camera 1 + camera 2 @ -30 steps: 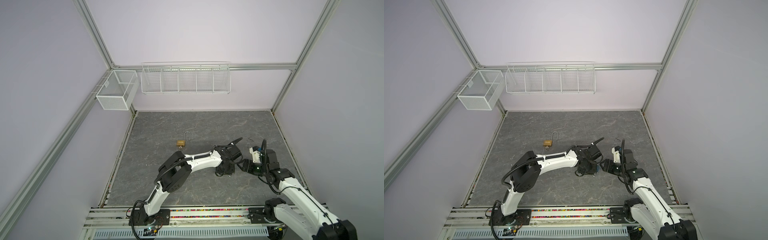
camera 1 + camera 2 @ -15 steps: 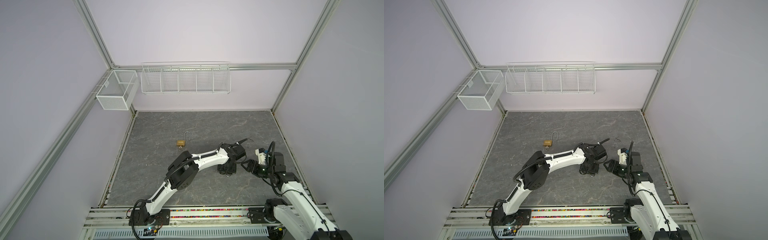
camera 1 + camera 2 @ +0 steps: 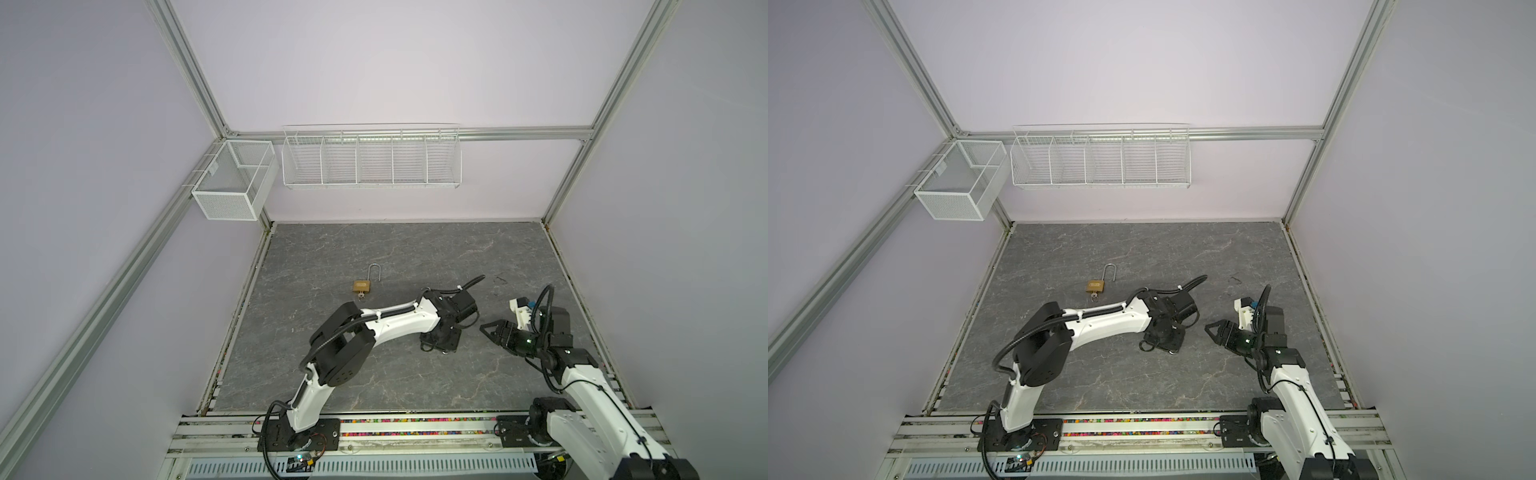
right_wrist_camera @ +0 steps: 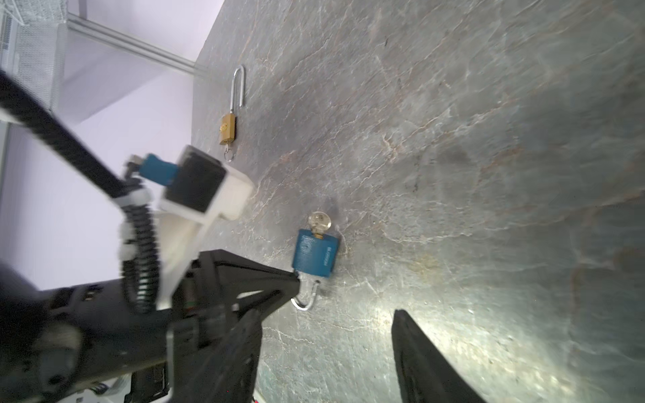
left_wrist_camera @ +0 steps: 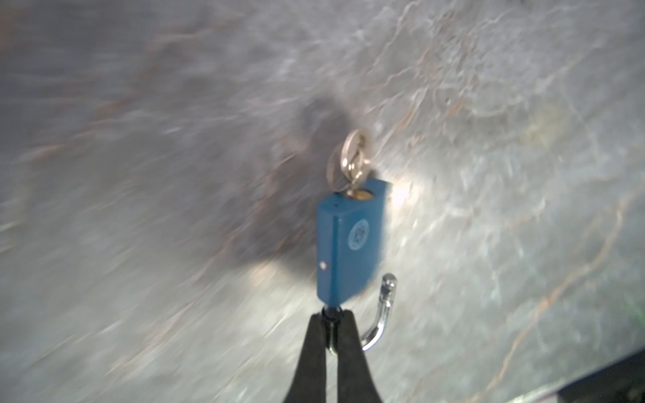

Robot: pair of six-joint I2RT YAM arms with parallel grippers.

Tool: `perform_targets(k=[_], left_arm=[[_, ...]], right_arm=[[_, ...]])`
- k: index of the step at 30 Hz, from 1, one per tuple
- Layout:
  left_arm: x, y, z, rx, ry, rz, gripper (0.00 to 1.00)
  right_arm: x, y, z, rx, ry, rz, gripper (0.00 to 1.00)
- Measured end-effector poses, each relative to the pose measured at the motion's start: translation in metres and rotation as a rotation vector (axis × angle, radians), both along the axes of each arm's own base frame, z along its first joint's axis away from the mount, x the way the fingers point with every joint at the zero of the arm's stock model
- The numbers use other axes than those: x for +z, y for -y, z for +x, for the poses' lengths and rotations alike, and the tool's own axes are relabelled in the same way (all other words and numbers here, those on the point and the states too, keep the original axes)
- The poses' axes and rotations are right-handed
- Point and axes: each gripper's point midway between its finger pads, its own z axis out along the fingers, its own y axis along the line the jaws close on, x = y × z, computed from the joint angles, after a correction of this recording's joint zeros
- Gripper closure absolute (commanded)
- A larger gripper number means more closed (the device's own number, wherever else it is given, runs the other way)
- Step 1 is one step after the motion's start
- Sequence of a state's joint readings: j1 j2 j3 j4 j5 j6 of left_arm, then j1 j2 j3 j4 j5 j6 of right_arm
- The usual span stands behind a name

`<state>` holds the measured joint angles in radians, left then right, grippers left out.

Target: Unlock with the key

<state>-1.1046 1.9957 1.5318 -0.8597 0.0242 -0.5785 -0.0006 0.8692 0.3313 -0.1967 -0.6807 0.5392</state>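
Left claw (image 5: 331, 315) closed on the shackle (image 5: 382, 314) of the blue padlock (image 5: 349, 244). Key (image 5: 349, 160) sits in the padlock's end farthest from this claw. Right claw (image 4: 328, 310) open, near the shackle, not touching. Brass padlock (image 4: 228, 131) lies well beyond on the worktop (image 4: 453, 139).

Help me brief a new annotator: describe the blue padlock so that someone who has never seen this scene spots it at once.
On the grey marbled tabletop, look near the centre, under the left gripper, whose fingers pinch its shackle. It is the blue padlock, short-shackled and held, unlike the brass padlock lying alone farther back with a long shackle.
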Motion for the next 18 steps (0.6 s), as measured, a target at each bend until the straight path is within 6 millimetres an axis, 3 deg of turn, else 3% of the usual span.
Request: perform_targets(k=[4, 8, 12, 18], left_arm=[[0.039, -0.016, 0.007, -0.013, 0.087, -0.135, 1.0], [0.064, -0.003, 0.003, -0.062, 0.136, -0.3, 1.0], [0.07, 0.014, -0.007, -0.122, 0.123, -0.419, 1.0], [0.079, 0.027, -0.013, -0.163, 0.11, -0.506, 1.0]], right_arm=[[-0.003, -0.014, 0.0, 0.057, 0.004, 0.098, 0.39], [0.02, -0.031, 0.008, 0.139, 0.089, 0.148, 0.39], [0.041, -0.054, 0.011, 0.23, 0.165, 0.176, 0.39], [0.05, -0.063, 0.017, 0.246, 0.187, 0.193, 0.42]])
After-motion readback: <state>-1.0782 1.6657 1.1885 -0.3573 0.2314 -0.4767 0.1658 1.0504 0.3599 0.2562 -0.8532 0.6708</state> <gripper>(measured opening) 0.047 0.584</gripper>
